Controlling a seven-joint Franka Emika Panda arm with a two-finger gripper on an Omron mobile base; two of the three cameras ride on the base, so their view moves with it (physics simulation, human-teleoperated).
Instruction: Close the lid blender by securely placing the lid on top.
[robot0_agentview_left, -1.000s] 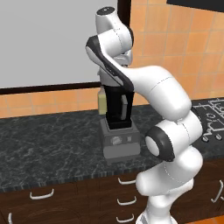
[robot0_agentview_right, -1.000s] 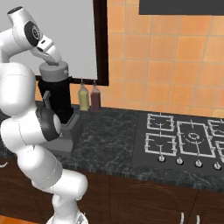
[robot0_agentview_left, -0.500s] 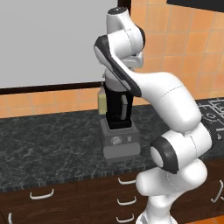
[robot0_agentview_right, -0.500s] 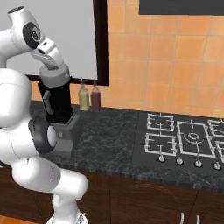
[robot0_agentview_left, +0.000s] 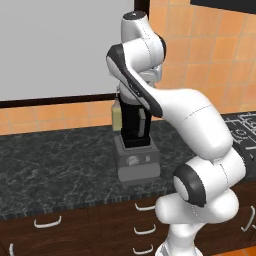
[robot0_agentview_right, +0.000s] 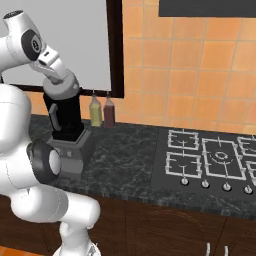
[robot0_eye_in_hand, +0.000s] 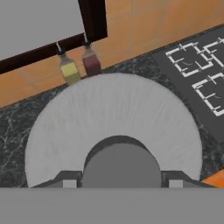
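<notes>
The blender (robot0_agentview_left: 135, 145) stands on the dark speckled counter (robot0_agentview_left: 60, 170), its black tapered jar seated on a boxy grey base with a round dial facing the front edge. In the left base view the white arm rises from the lower right, bends over the counter and comes down right above the jar's mouth, so the arm's wrist hides the top of the jar there. The right base view shows the same stack from the other side: the blender (robot0_agentview_right: 67, 132) near the left end of the counter, with the arm's dark-jointed hand sitting on the jar's top. Looking down along the gripper (robot0_eye_in_hand: 120, 180), the hand view shows the lid (robot0_eye_in_hand: 113, 118) as a broad, light-grey disc with its raised knob at the centre — the two finger tips sit on either side of that knob, clenched on it. Whether the lid is fully seated on the jar's rim cannot be told, since the disc covers everything under it. Just behind the blender, against the orange tiled wall, stand a pale yellowish bottle (robot0_agentview_right: 95, 112) and a dark red bottle (robot0_agentview_right: 109, 112), side by side and close together. Further right lies the gas hob (robot0_agentview_right: 210, 160), well apart from the blender.
</notes>
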